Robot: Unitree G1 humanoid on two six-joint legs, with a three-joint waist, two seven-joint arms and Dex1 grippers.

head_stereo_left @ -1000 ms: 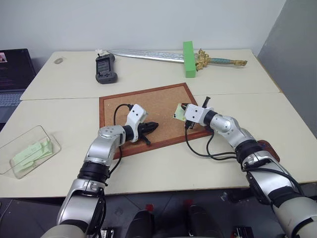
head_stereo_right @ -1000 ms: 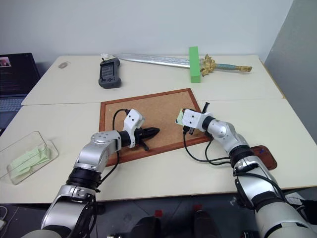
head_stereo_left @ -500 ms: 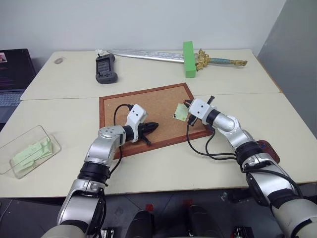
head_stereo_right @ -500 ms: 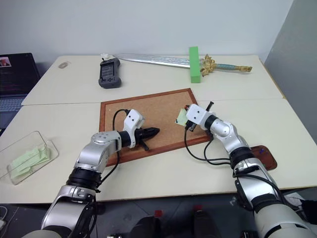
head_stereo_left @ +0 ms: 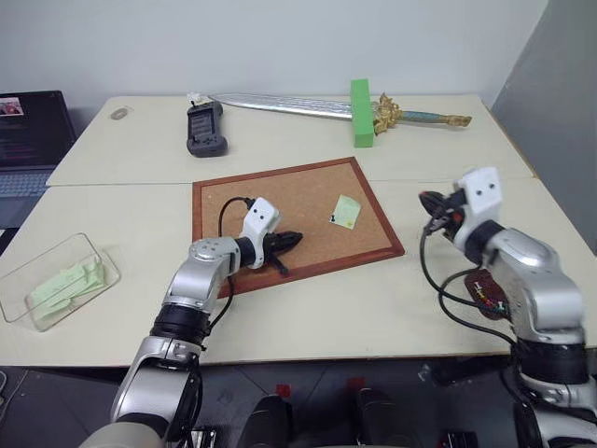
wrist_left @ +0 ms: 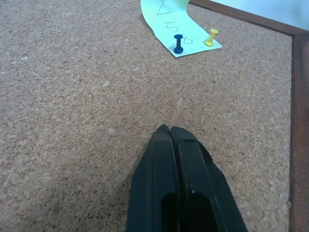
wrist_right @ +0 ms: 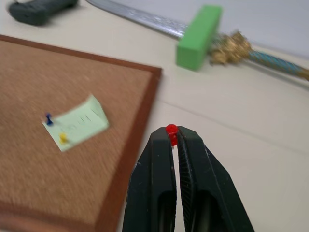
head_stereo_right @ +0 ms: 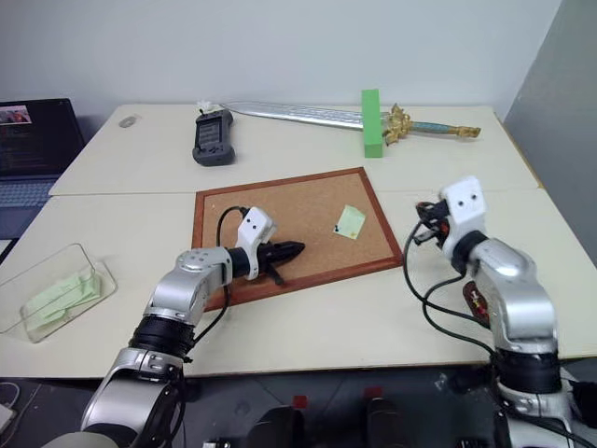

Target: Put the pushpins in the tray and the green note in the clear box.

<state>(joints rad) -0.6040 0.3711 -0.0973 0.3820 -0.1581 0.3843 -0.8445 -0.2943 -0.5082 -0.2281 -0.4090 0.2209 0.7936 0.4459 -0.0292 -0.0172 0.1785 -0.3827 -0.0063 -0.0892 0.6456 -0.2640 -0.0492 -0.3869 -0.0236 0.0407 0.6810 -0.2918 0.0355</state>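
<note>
The right gripper (wrist_right: 173,135) pinches a red pushpin (wrist_right: 171,130) between closed fingers; it has pulled back from the corkboard (head_stereo_left: 242,201) to the bare table (head_stereo_left: 308,317) on the right. The left gripper (wrist_left: 170,131) rests shut and empty on the cork. One green note (head_stereo_left: 347,211) stays pinned by two pins, blue (wrist_left: 178,43) and yellow (wrist_left: 211,36). One clear box (head_stereo_left: 33,280) holds what look like more green slips. The tray (head_stereo_right: 478,301) lies partly hidden under the right arm.

An office or lab-like workroom: 2 plain beige rectangular tables (head_stereo_left: 308,322) pushed together against a bare white wall (head_stereo_left: 280,42), with an open dark laptop (head_stereo_left: 28,131) at one end.
</note>
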